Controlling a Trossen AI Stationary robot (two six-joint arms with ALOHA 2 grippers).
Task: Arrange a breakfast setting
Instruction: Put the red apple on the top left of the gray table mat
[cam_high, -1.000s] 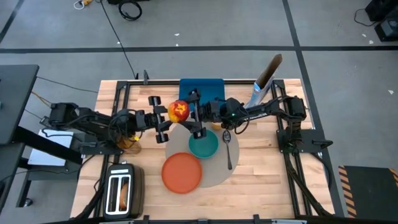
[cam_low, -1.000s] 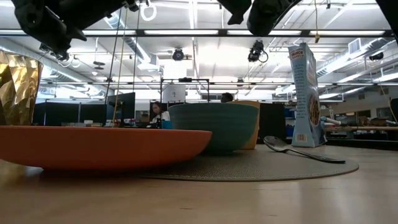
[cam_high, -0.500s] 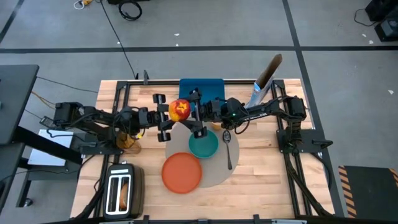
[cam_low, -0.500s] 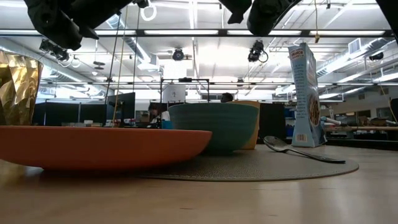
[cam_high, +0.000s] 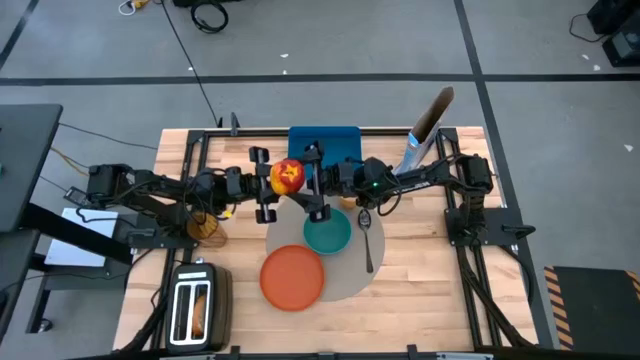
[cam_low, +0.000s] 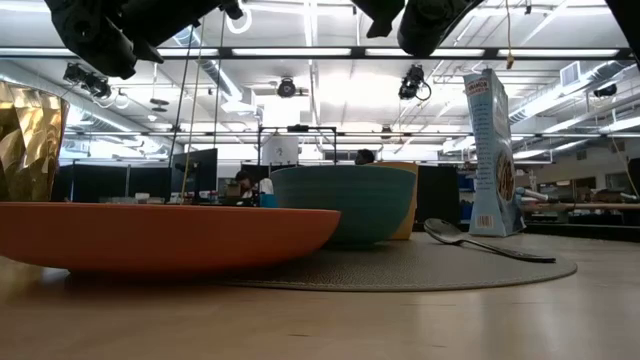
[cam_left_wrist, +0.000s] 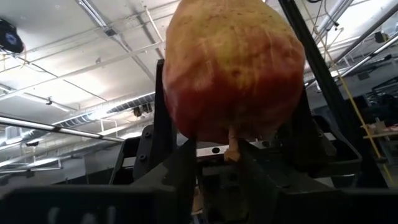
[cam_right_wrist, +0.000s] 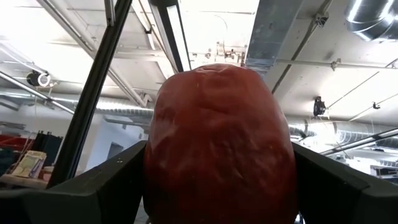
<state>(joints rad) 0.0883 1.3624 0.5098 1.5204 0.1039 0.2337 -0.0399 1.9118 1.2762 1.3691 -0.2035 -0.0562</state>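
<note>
Red apple (cam_high: 288, 176) between both grippers above the grey mat (cam_high: 352, 282), right fingers (cam_high: 313, 185) clamping it, left fingers (cam_high: 263, 184) closing

Open-plan lab: exposed ceiling ducts (cam_low: 215, 75), strip lights, monitors (cam_low: 195, 172), wooden table (cam_high: 420, 290).

- Both grippers met over the far edge of the grey mat (cam_high: 345, 270), the left gripper (cam_high: 262, 185) and right gripper (cam_high: 316, 183) crowding the red apple (cam_high: 287, 176) from either side, so no passage lay between them.
- Beneath them the teal bowl (cam_high: 327, 233) and orange plate (cam_high: 293, 277) filled most of the mat; the spoon (cam_high: 367, 236) took its right edge.
- The blue tray (cam_high: 324, 140) blocked the far side, with the cereal bag (cam_high: 423, 135) standing tall at the right (the highest obstacle).
- The toaster (cam_high: 195, 306) held the near-left corner.
- Bare wood lay open at the near-right of the table (cam_high: 425, 290).
</note>
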